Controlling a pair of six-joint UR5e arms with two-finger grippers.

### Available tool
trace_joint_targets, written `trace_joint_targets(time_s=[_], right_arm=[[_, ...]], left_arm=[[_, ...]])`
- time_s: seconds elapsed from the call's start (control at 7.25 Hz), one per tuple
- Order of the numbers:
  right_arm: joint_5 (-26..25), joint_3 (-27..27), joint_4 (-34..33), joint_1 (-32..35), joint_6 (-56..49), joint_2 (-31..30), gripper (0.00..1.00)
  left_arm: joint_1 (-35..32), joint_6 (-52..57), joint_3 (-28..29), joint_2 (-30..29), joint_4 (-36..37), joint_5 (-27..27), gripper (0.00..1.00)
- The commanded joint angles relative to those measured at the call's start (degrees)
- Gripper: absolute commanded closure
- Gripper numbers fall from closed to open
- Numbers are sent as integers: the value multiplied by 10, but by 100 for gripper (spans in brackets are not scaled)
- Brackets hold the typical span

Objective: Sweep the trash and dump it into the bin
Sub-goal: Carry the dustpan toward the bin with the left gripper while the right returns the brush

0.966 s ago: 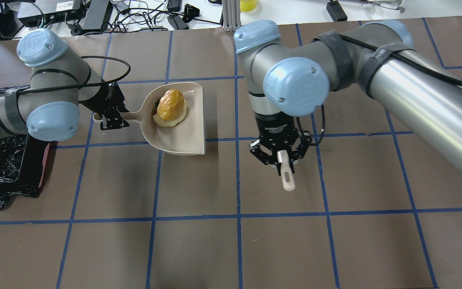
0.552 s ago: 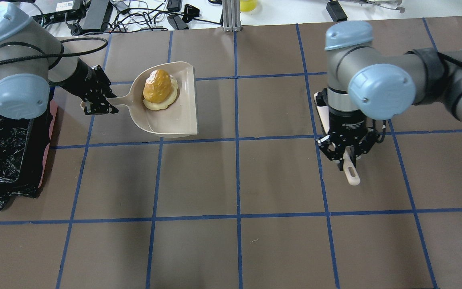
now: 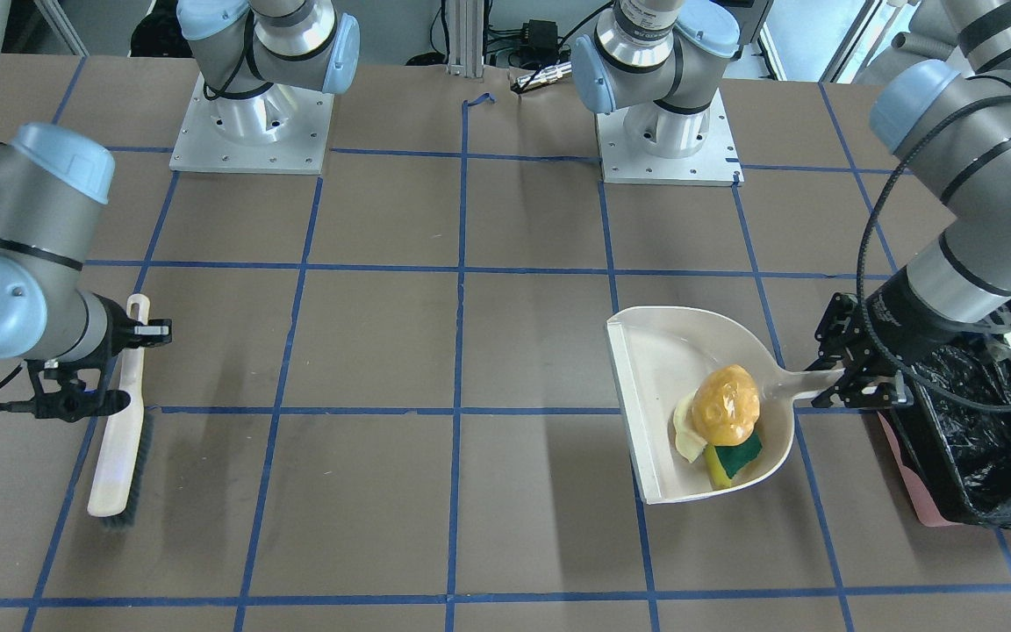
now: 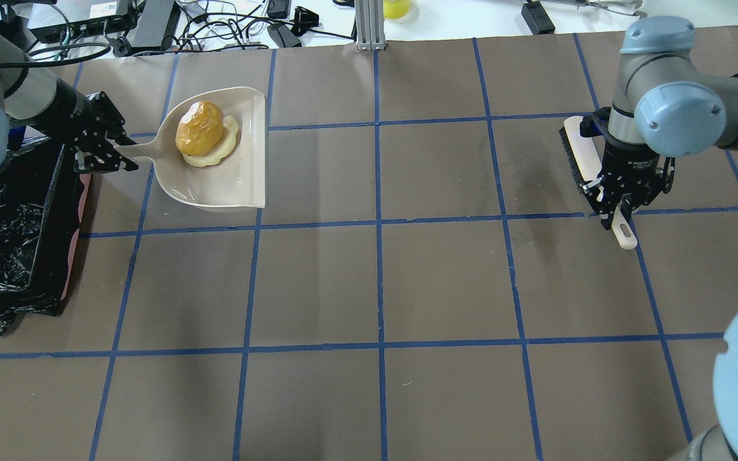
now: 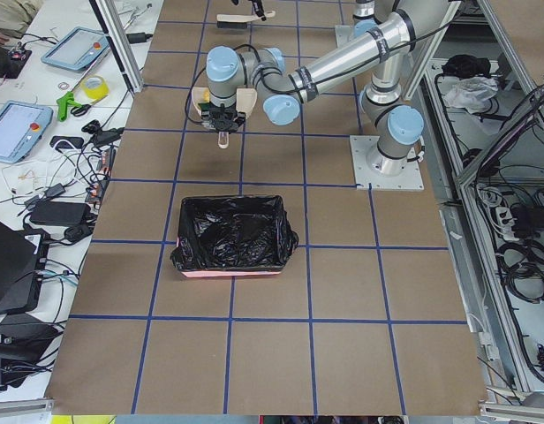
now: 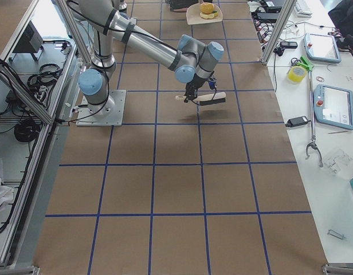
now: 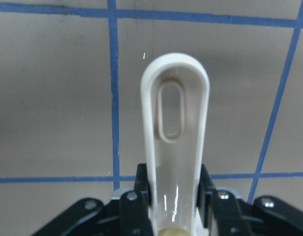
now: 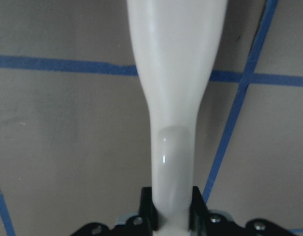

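Overhead exterior shows the left gripper (image 4: 119, 152) clamped on the handle of the beige dustpan (image 4: 228, 186), just beside the pink bin (image 4: 74, 243) with its black bag at the table's left end. In the pan lies the orange-yellow lump (image 4: 200, 128) on top of the pale crescent piece (image 4: 231, 137); only these two pieces of trash show from above. Exterior front-facing also shows the green-and-yellow sponge chunk (image 3: 738, 456), touching the lump near the pan's curved back wall.

The dustpan's long axis runs across the table, with its handle toward the bin and its straight open lip toward the table's middle. The lump's long axis lies roughly crosswise to that.

Well apart, toward the right end, the right gripper (image 4: 619, 214) is closed on the handle of a brush (image 4: 583, 153). Its handle end points toward the robot and its bristles face the table's middle.
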Motion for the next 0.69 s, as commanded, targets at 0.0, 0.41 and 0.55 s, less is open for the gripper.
trace_joint_targets(time_s=[0.0, 0.41, 0.55], right_arm=[[-1, -54, -1, -16, -15, 44, 100], [1, -62, 0, -46, -6, 69, 100], [0, -61, 2, -47, -12, 71, 100]], left_arm=[[62, 89, 41, 0, -67, -1, 100], [160, 227, 58, 2, -117, 3, 100], [184, 260, 62, 3, -129, 4, 100]])
